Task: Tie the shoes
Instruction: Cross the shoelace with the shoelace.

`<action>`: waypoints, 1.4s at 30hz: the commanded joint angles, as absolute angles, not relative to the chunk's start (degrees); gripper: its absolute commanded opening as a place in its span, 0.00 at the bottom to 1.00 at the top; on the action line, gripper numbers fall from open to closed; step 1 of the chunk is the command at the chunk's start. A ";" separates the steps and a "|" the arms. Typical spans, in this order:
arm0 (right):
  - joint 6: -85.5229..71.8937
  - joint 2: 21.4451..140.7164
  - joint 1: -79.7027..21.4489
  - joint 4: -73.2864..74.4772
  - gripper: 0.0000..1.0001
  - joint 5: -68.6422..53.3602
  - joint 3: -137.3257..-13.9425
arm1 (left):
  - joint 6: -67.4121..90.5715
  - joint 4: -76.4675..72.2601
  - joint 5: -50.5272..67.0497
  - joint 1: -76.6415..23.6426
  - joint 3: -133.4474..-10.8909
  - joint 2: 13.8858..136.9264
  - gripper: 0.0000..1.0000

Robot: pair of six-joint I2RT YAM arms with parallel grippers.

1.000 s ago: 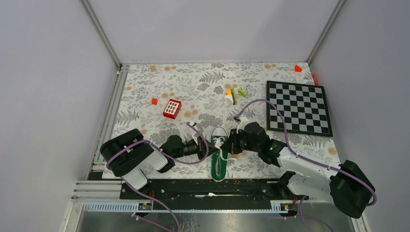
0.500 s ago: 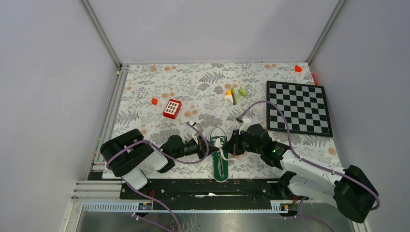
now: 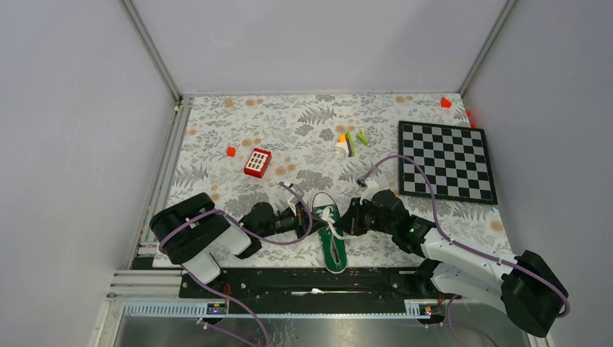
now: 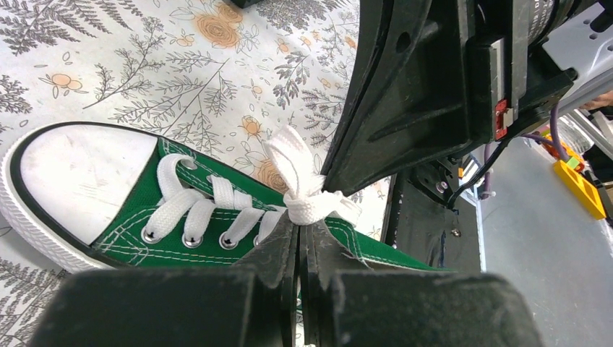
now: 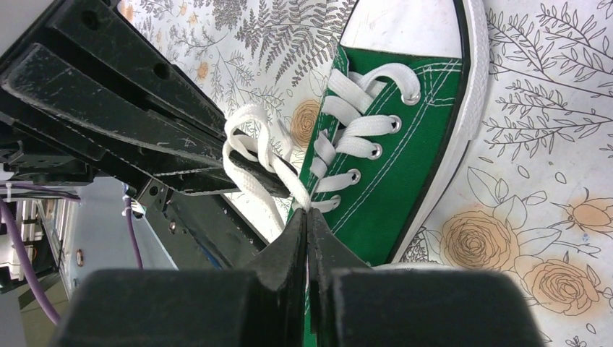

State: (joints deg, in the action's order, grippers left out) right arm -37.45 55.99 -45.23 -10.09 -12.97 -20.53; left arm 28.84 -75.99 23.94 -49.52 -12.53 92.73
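Note:
The green sneaker (image 3: 332, 230) lies near the front edge of the mat, toe cap pointing away from the arms; it also shows in the left wrist view (image 4: 137, 210) and the right wrist view (image 5: 376, 195). Its white laces (image 4: 307, 199) are gathered into a knot over the tongue. My left gripper (image 4: 299, 223) comes from the shoe's left and is shut on a lace at the knot. My right gripper (image 5: 306, 214) comes from the shoe's right and is shut on a lace (image 5: 271, 166) there too. The two grippers meet over the shoe (image 3: 334, 217).
A red-and-white keypad block (image 3: 257, 163) and a small red piece (image 3: 230, 151) lie at the left back. Small coloured blocks (image 3: 350, 141) lie behind the shoe. A chessboard (image 3: 446, 160) lies at the right. The black base rail (image 3: 318, 282) runs just in front of the shoe's heel.
The shoe's heel has swung to the right, so the shoe now lies slanted. My right gripper has drawn slightly toward the base rail with its lace. The left arm has barely moved.

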 commanded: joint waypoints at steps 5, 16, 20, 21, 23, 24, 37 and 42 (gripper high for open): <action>-38.23 54.49 -45.64 -13.16 0.02 -12.11 -19.81 | 30.14 -78.90 22.15 -50.56 -12.44 92.74 0.00; -38.80 53.44 -45.62 -12.97 0.13 -10.95 -19.27 | 30.43 -79.80 22.12 -51.08 -12.23 93.34 0.00; -38.74 52.11 -45.65 -11.51 0.23 -10.05 -19.23 | 29.83 -79.89 22.22 -51.17 -12.04 93.34 0.00; -38.56 51.65 -45.62 -10.74 0.26 -9.72 -19.39 | 29.71 -79.89 22.27 -51.16 -12.04 93.26 0.00; -38.20 50.66 -45.61 -8.85 0.31 -9.06 -19.66 | 29.62 -79.74 22.29 -51.18 -11.95 93.07 0.00; -37.97 50.04 -45.61 -8.27 0.34 -8.71 -19.64 | 29.58 -79.76 22.39 -51.20 -11.95 93.08 0.00; -31.74 46.28 -45.53 -2.25 0.54 -13.58 -22.30 | 28.84 -79.59 23.31 -51.21 -12.39 93.15 0.00; -29.37 49.92 -45.53 -2.38 0.63 -16.92 -25.09 | 28.69 -79.33 23.81 -51.16 -12.89 93.27 0.00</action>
State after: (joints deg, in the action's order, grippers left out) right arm -33.23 47.59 -45.28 -2.35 -13.10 -20.60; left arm 29.80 -76.23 22.68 -50.96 -12.49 93.06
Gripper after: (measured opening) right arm 0.606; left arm 0.013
